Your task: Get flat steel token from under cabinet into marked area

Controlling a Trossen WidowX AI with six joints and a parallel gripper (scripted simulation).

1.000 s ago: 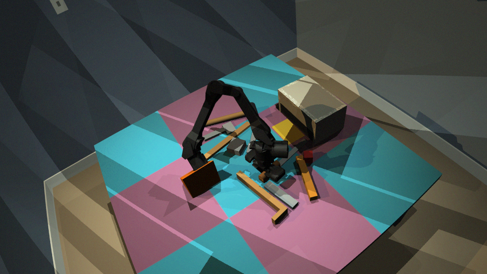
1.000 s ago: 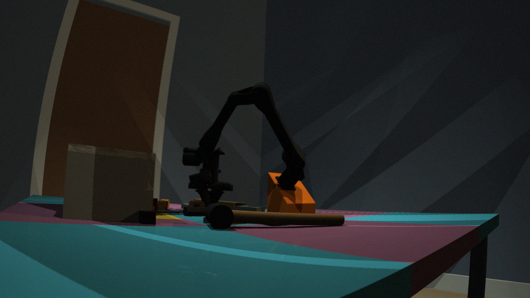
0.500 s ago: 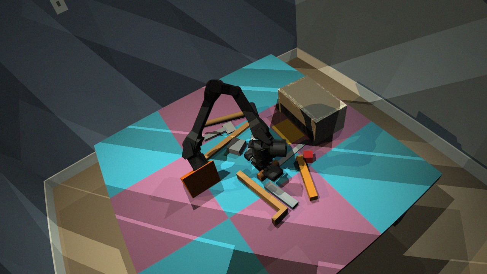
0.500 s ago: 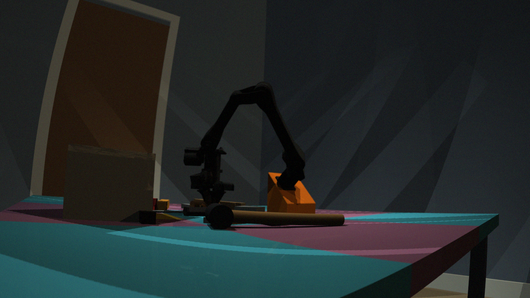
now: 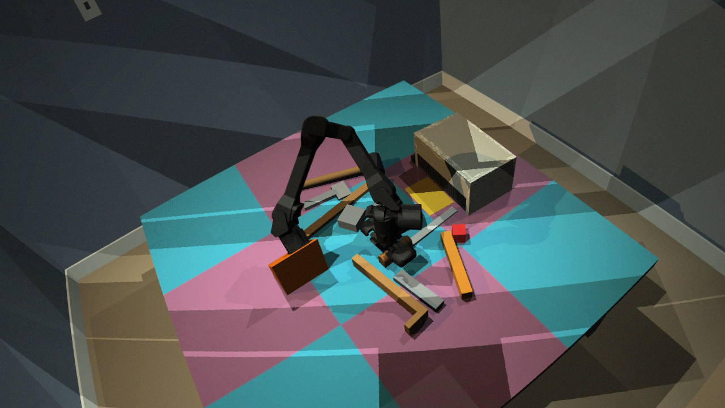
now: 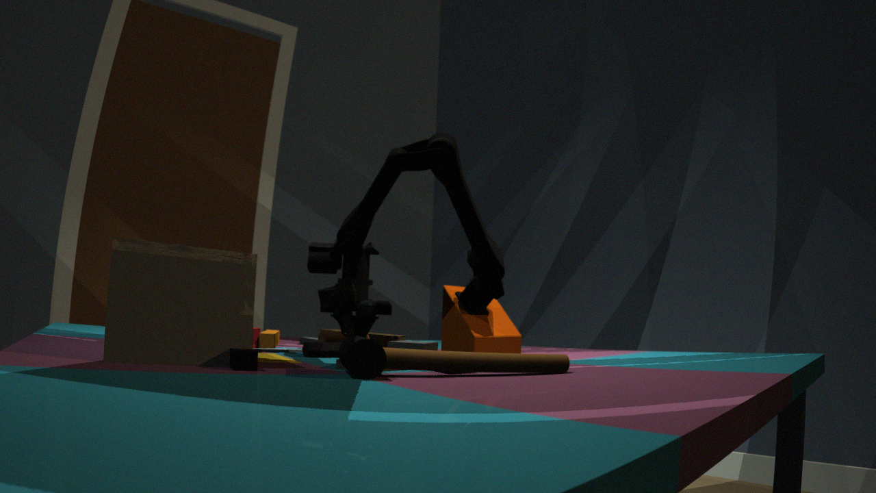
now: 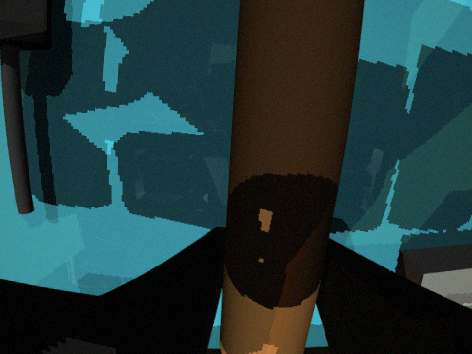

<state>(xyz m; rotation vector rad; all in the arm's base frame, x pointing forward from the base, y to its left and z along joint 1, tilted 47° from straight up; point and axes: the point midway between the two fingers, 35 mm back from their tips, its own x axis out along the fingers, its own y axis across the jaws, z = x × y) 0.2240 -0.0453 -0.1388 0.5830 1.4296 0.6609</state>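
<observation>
The tabletop (image 5: 557,243) (image 6: 183,422) is chequered turquoise and pink, the marked area (image 5: 430,196) (image 6: 275,357) yellow, the small cube (image 5: 459,233) red, and the arm's base (image 5: 299,267) (image 6: 499,343) bright orange.
</observation>
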